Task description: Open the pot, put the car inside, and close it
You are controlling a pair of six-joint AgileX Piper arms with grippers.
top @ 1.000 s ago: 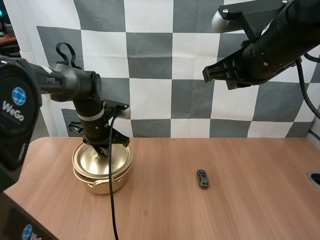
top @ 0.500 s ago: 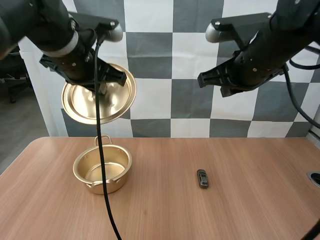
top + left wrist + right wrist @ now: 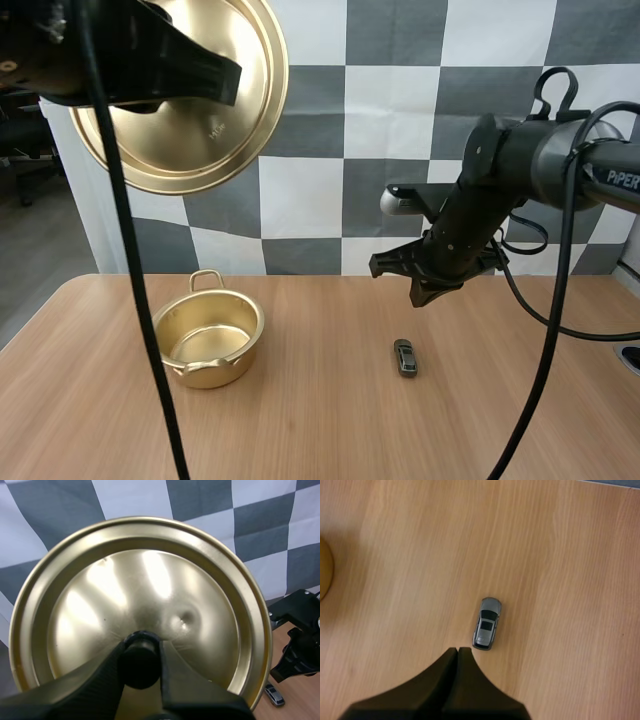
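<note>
Wooden desk (image 3: 320,430) holds car (image 3: 404,357) and open pot (image 3: 245,350); left pincer (image 3: 141,652) grips the lid (image 3: 150,580); right pincer (image 3: 458,652), clenched empty, might knock the car.

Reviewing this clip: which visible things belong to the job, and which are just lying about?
Job in hand:
pot, open, nothing in it
lid, gripped by its knob in the left claw, up off the pot
car, below the shut right claw

Lying about:
the table alone, as support
</note>
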